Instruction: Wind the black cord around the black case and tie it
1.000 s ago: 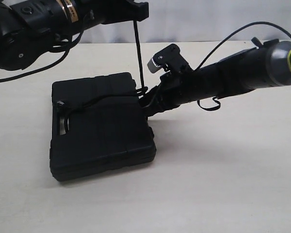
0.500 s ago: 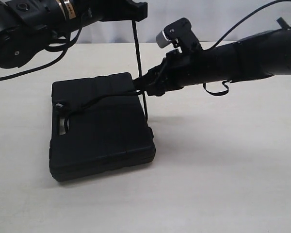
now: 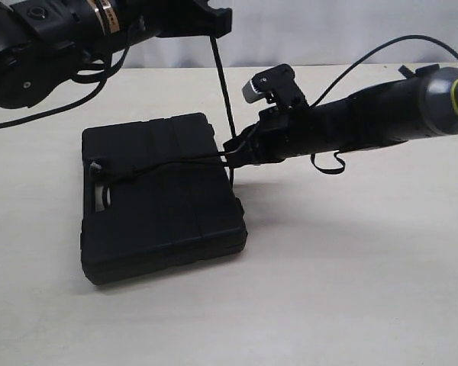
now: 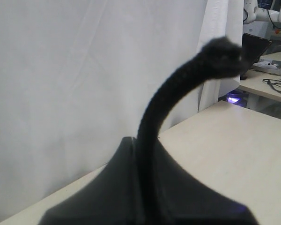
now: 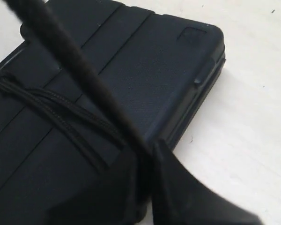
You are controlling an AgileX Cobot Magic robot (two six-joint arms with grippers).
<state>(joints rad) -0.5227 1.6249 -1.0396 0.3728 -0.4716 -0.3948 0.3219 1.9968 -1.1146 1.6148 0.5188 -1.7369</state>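
Observation:
The black case [image 3: 160, 202] lies flat on the pale table, left of the middle. A strand of the black cord [image 3: 164, 162] runs taut across its lid, from the handle cutout to the right edge. There my right gripper [image 3: 233, 149] is shut on it, its jaws pressed together at the case's edge [image 5: 147, 150]. From that point the cord [image 3: 223, 84] rises steeply to my left gripper [image 3: 214, 27], held high above the case's far edge. That gripper [image 4: 146, 143] is shut on the cord too, and the frayed end [image 4: 220, 51] sticks out past its fingers. The case lid [image 5: 154, 70] fills the left and middle of the right wrist view.
A white curtain [image 3: 328, 30] hangs behind the table. The right arm [image 3: 366, 122] stretches low over the table from the right, with a thin cable [image 3: 366, 53] looping above it. Bare tabletop [image 3: 328, 290] lies in front of and to the right of the case.
My right gripper lifted and opened near the case's far right corner, then came down a little and shut on the cord. The strand over the lid now lies straighter. The left gripper stayed put.

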